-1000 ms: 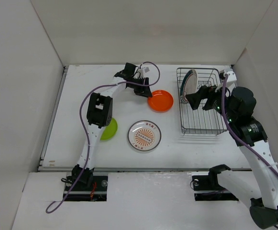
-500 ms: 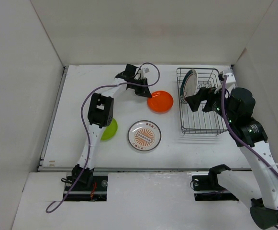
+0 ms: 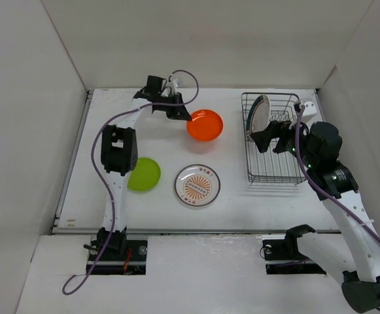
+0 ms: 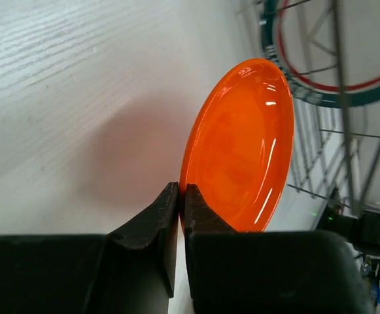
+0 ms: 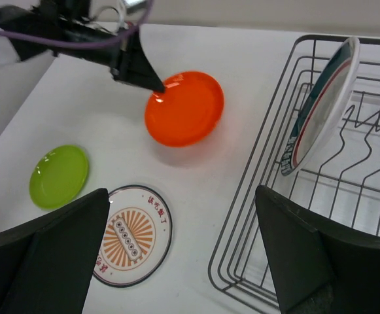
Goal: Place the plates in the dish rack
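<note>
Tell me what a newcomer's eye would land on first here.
The glossy round orange plate at the far middle of the table, tilted, its rim pinched by the left gripper's shut fingers. Next, the white teal-rimmed plate standing on edge at the far end of the black wire dish rack on the right.

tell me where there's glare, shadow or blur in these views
Left wrist: white glare streaks on the orange plate, an orange-tinted shadow on the table left of it, and the left end effector a dark, featureless foreground. Right wrist: its own fingers are near, dark and soft-edged; the lime green plate shows a small highlight. Top external: even light, faint shadows only.
</note>
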Controlling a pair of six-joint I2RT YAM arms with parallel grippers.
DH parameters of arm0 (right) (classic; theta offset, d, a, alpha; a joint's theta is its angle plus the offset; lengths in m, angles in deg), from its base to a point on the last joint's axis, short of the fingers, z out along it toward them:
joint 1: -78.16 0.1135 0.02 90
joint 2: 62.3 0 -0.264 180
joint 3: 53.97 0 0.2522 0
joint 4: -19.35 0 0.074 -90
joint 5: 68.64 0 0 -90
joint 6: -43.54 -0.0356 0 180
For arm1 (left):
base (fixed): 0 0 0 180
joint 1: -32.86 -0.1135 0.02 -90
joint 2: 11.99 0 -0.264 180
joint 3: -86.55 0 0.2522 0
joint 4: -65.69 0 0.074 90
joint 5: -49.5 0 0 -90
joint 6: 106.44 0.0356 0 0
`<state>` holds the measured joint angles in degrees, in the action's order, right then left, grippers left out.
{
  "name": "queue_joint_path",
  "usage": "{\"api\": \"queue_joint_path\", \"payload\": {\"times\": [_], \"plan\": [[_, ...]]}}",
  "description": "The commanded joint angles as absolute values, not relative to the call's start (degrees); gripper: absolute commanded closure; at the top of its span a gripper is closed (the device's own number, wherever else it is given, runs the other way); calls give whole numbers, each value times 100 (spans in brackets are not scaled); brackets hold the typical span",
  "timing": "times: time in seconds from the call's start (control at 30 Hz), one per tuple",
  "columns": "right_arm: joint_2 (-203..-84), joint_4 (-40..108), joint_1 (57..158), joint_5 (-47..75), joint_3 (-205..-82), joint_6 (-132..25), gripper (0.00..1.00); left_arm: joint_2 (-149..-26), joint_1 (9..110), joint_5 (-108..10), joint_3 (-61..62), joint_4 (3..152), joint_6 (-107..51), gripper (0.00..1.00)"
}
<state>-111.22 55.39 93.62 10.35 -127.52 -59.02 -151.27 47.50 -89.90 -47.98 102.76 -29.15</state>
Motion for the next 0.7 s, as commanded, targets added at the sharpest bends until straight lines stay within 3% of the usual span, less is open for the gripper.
{"api": "queue_joint_path", "payload": {"times": [0.0, 0.27, 0.67], "plan": [[-10950, 4421, 9424, 757, -12241, -5841, 4, -13567, 4500, -10016, -4421, 9826, -2700, 100], [-12003, 2821, 9424, 186, -12256, -6113, 5, -12310, 4297, -10299, -3708, 10274, -1970, 100], [-12874, 1896, 9881, -589, -12697, -6711, 5, -11069, 4797, -8963, -2829, 10036, -1837, 100]]}}
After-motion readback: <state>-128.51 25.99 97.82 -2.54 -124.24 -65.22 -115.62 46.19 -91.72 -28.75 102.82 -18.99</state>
